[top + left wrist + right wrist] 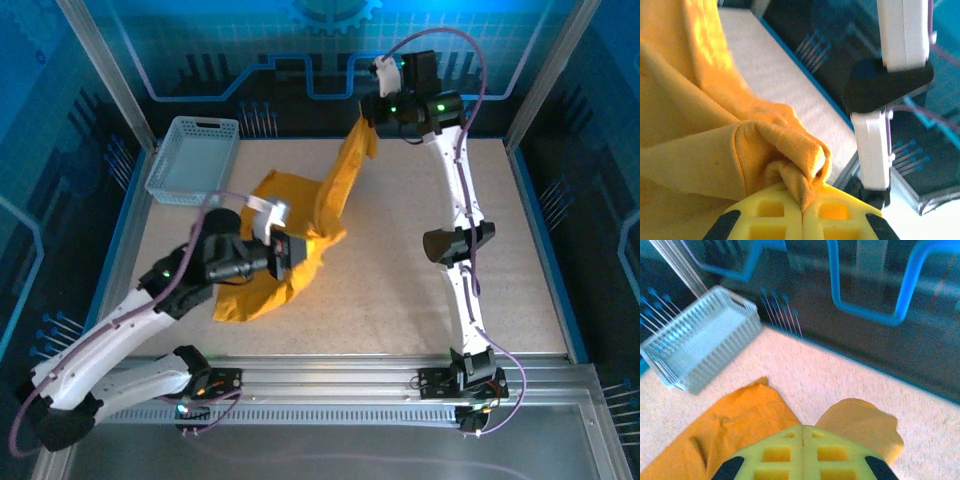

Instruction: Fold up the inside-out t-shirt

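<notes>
Grey lattice plastic marks your far left: the basket [195,158] stands at the far left corner of the tabletop [400,300], near the cloth but apart from it.

Moving right, your left gripper [300,258] is raised high over the tabletop with its jaws pressed together on a bunched fold of the inside-out t-shirt [300,215]. In the left wrist view you can see the mustard cloth puckered into a knot right where the two yellow pads [775,215] meet, with no gap between them. From that pinch the shirt spills down onto the tabletop in a crumpled heap below and to the left of the gripper. A broader plain-yellow panel lies flat behind it, toward the basket.

Further right, the cloth stretches as a narrow band across to your right gripper [370,110], which is also raised near the far edge, right of centre. That gripper is clamped on the shirt's upper end. In the right wrist view its pads are closed flush against each other, yellow cloth hangs below them on both sides, and the basket sits beyond to the left. Between your two grippers the shirt runs in a loose diagonal, creased along its length. At the right, your right arm reaches from its base at the near edge up to that raised gripper.
</notes>
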You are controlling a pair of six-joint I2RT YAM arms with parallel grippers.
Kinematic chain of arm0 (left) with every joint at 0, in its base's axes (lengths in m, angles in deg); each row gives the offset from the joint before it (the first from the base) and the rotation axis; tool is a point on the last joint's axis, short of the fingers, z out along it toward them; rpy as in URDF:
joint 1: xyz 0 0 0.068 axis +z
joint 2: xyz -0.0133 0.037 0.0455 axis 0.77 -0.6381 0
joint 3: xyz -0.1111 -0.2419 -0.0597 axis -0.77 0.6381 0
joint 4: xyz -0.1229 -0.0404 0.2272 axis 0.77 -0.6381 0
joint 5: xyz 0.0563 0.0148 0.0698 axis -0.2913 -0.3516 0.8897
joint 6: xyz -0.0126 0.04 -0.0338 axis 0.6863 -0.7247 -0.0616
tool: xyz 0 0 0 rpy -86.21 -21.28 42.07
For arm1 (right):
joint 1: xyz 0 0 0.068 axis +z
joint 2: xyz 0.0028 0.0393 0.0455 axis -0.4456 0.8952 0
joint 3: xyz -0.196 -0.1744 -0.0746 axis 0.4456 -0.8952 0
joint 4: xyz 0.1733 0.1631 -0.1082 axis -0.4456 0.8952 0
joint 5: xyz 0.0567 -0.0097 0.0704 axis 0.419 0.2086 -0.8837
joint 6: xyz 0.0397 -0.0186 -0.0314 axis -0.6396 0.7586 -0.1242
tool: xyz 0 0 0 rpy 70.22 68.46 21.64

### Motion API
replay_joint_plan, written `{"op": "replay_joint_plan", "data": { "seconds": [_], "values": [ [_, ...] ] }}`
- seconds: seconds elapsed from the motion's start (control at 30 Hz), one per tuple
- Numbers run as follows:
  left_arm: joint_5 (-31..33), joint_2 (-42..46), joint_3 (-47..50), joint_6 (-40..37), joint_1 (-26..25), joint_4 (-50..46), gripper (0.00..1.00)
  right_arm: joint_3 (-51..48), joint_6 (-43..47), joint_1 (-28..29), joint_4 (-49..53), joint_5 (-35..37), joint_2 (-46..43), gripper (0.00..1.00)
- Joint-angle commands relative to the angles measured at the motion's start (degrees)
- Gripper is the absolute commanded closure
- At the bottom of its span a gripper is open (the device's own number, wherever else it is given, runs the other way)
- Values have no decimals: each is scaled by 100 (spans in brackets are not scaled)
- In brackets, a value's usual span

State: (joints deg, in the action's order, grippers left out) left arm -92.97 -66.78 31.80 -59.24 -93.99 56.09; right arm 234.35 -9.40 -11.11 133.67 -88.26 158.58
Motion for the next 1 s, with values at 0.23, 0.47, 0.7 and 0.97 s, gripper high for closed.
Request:
{"op": "replay_joint_plan", "data": {
  "seconds": [0.23,0.47,0.7,0.97],
  "values": [
    [770,-2679,-171,379,-1911,1976,99,304,343,-675,1212,450,237,100],
    [515,-4269,-1219,423,-2241,1989,45,307,180,-1040,1712,1126,204,65],
    [1408,-3207,-743,-85,-2197,1546,3,70,3,-1618,1913,1417,-630,35],
    [2553,-1408,391,536,-370,227,1,-2678,-23,-1359,1163,1895,-3312,28]
  ]
}}
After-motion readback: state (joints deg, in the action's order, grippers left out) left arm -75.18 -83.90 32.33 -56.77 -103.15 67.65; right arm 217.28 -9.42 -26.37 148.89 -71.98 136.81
